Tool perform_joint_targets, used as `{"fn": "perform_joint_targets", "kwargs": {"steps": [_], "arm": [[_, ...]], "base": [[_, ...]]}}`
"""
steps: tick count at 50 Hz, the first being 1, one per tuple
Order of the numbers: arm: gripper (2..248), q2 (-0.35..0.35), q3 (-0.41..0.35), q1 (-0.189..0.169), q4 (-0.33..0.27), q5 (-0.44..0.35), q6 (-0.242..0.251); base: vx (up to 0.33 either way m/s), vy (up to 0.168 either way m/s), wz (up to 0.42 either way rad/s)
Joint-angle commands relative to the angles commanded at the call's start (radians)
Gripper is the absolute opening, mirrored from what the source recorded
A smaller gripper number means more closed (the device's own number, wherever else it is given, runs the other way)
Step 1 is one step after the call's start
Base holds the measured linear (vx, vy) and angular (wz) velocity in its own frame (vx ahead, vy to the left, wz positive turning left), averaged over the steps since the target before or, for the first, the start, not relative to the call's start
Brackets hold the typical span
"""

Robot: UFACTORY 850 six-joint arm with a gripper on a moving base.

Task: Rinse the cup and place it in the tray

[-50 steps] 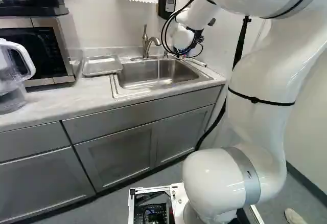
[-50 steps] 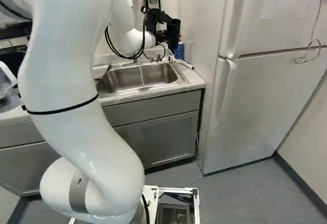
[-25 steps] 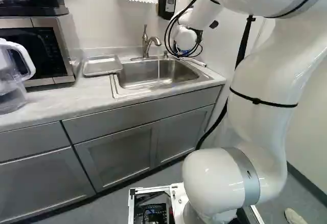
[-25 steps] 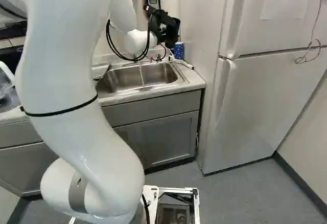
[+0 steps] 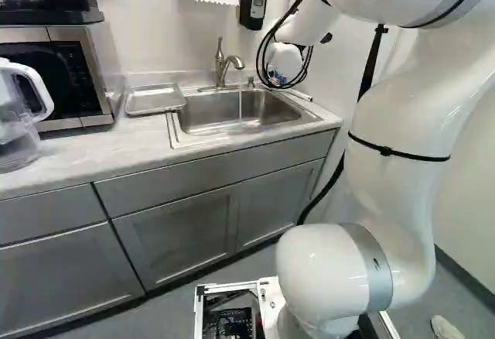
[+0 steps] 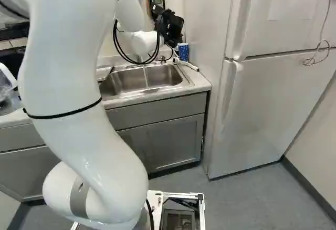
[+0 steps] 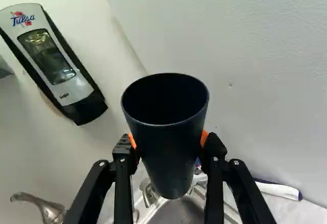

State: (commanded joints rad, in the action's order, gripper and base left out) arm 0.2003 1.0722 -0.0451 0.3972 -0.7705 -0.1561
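In the right base view my gripper (image 6: 170, 26) is raised above the sink's far right corner. The wrist view shows the gripper (image 7: 169, 144) shut on a dark cup (image 7: 171, 147), an orange pad pressing each side. The cup's open mouth faces the camera, its inside dark. Water runs from the faucet (image 5: 226, 66) into the metal sink (image 5: 232, 126), away from the cup. A shallow metal tray (image 5: 155, 99) lies on the counter beside the sink.
A blue patterned cup (image 6: 183, 51) stands behind the sink's right corner. A soap dispenser (image 7: 53, 63) hangs on the wall near the gripper. The fridge (image 6: 262, 109) is right of the sink; a microwave (image 5: 62, 76) and pitcher (image 5: 19, 114) are left.
The wrist has turned but the gripper has stayed in about the same spot in the right base view, holding the cup. The base has stayed put.
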Motion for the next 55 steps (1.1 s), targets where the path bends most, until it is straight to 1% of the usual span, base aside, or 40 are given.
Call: {"fn": "perform_joint_targets", "kwargs": {"steps": [27, 55], "arm": [[125, 0.004, 0.004, -0.027, -0.235, 0.086, 0.0], [125, -0.043, -0.047, -0.06, -0.456, 0.186, 0.0]], "base": [[0.0, 0.0, 0.0], [0.0, 0.0, 0.0]]}}
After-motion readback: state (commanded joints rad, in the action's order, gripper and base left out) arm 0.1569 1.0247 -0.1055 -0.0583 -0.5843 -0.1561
